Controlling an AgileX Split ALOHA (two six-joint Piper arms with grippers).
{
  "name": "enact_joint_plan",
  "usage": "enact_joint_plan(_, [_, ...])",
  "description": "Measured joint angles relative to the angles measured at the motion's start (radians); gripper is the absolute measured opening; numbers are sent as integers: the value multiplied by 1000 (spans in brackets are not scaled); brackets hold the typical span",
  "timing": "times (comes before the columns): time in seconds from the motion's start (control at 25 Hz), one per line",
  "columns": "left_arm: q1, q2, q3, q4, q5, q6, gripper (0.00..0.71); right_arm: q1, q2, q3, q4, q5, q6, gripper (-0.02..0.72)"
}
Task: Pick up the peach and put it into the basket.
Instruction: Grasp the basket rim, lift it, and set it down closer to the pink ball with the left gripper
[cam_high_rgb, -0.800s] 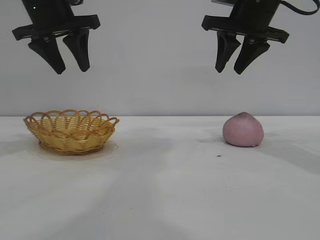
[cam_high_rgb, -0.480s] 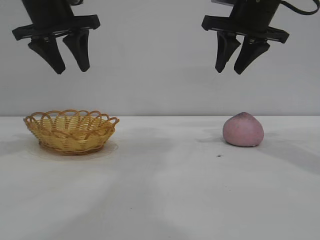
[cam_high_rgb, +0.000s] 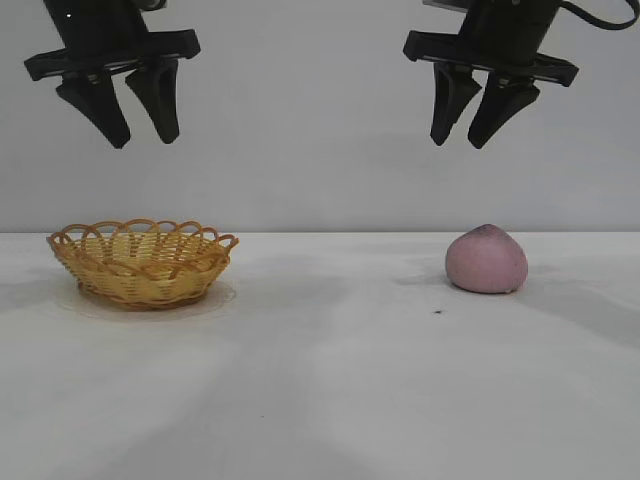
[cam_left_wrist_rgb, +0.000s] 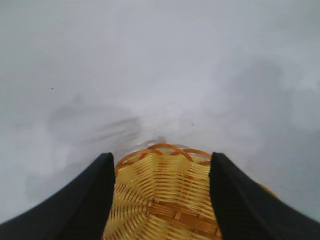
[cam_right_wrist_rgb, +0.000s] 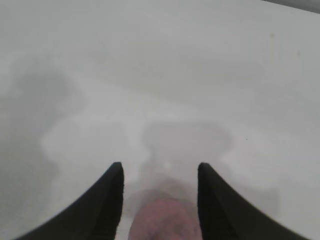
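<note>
The dusty-pink peach rests on the white table at the right, its darker tip upward. The yellow-orange wicker basket stands at the left, holding nothing. High above the peach hangs my right gripper, open and empty; in the right wrist view the peach shows far below between the fingers. My left gripper hangs open and empty high over the basket, and the left wrist view shows the basket below between its fingers.
The white table stretches between basket and peach. A small dark speck lies just in front of the peach. A plain grey wall stands behind.
</note>
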Motion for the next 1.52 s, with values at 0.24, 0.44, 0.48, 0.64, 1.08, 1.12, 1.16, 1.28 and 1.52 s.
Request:
enact_joint_plan(0.24, [0,40,-2,143,74,0,407,0,0,0,0,1,0,288])
enact_joint_plan(0.44, [0,113,-2,176,85,0,407,0,0,0,0,6,0,288])
enact_joint_plan(0.48, [0,125,-2,186,83,0,407,0,0,0,0,7,0,288])
enact_joint_plan(0.64, [0,171,-2,225,66,0,350,0,0,0,0,7,0,288])
enact_joint_plan(1.08, [65,179,-6,-68,56,5,51,0,1,-4,0,8,0,288])
enact_joint_plan(1.12, [72,166,4,-133,44,19,0,0,1,-4,0,8,0,288])
enact_joint_plan(1.16, [79,145,20,-226,29,52,0,0,1,-4,0,8,0,288])
enact_joint_plan(1.28, [83,94,102,-538,-8,204,0,0,1,-4,0,15,0,288])
enact_joint_plan(1.52, [1,37,340,-855,-150,342,0,0,1,-4,0,23,0,288])
